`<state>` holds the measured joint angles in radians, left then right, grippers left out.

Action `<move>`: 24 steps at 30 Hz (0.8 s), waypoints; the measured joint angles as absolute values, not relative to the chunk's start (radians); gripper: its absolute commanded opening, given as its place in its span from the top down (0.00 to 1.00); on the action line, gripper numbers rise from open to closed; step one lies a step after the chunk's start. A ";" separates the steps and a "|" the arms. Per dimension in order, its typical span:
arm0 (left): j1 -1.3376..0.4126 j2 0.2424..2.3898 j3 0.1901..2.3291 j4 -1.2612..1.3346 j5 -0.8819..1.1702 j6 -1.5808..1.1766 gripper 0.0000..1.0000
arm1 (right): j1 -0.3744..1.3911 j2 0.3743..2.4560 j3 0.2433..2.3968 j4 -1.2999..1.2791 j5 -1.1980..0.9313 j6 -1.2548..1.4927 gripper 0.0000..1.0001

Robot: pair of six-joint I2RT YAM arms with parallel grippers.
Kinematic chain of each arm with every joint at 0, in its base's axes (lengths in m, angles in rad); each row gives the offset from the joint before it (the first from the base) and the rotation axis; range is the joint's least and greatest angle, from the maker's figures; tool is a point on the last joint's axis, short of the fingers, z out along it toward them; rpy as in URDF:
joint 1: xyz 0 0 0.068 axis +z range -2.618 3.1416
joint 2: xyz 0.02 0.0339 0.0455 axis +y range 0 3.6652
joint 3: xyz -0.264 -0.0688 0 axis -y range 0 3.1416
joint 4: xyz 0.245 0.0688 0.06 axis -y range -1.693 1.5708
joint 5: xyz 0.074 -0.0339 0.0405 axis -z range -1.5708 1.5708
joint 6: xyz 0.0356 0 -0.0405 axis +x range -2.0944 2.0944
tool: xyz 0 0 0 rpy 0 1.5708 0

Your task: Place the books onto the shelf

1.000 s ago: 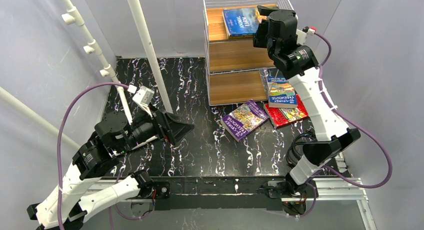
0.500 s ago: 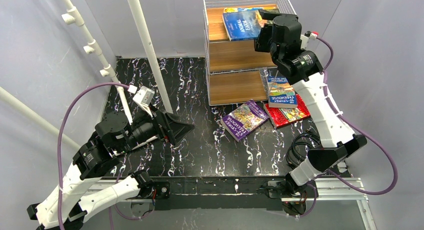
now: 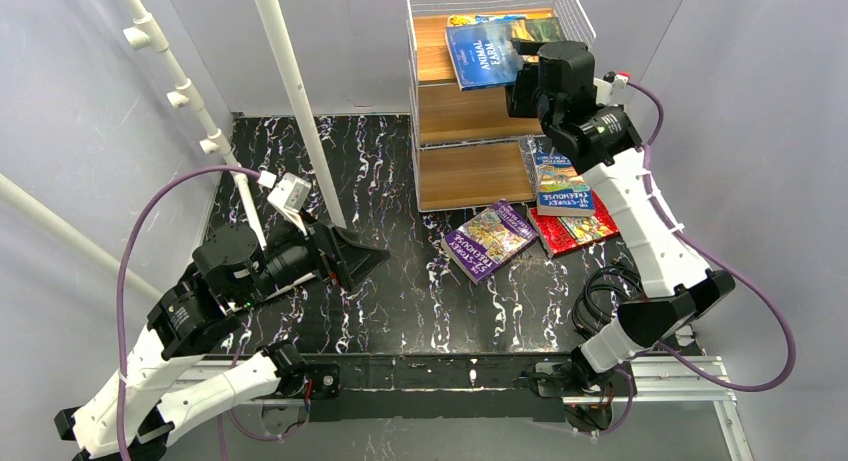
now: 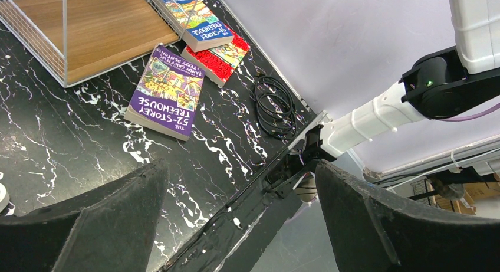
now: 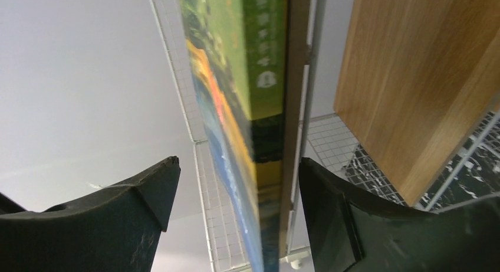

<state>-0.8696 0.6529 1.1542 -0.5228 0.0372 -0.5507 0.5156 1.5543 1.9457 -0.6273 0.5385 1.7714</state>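
The blue "Animal Farm" book [image 3: 488, 53] lies flat on the top board of the shelf [image 3: 470, 111]. My right gripper [image 3: 524, 73] is at its near right edge. In the right wrist view my right gripper [image 5: 239, 163] is open, with the book's edge [image 5: 259, 77] running between the fingers and a gap on the left. On the table lie a purple book [image 3: 490, 239] [image 4: 168, 92] and a red book [image 3: 572, 228], with a blue Treehouse book [image 3: 562, 184] on the red one, against the shelf's base. My left gripper [image 3: 365, 259] [image 4: 240, 166] hangs open and empty at mid-left.
White poles [image 3: 290, 91] stand at the left and back of the black marbled table [image 3: 400, 181]. A coil of black cable [image 4: 274, 104] lies near the right arm's base. The shelf's wire mesh wall [image 5: 177, 65] is close beside the right fingers.
My right gripper has drawn back a little from the top tier, and more of the Animal Farm cover shows. The left arm has not moved.
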 measured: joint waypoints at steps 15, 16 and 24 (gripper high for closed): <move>-0.870 0.653 1.153 -0.516 0.038 -0.551 0.07 | 0.516 1.317 1.635 -0.394 0.517 1.510 0.15; -0.870 0.653 1.153 -0.514 0.039 -0.551 0.08 | 0.516 1.301 1.608 -0.370 0.516 1.495 0.16; -0.870 0.654 1.153 -0.504 0.043 -0.554 0.08 | 0.506 1.259 1.505 -0.263 0.484 1.422 0.37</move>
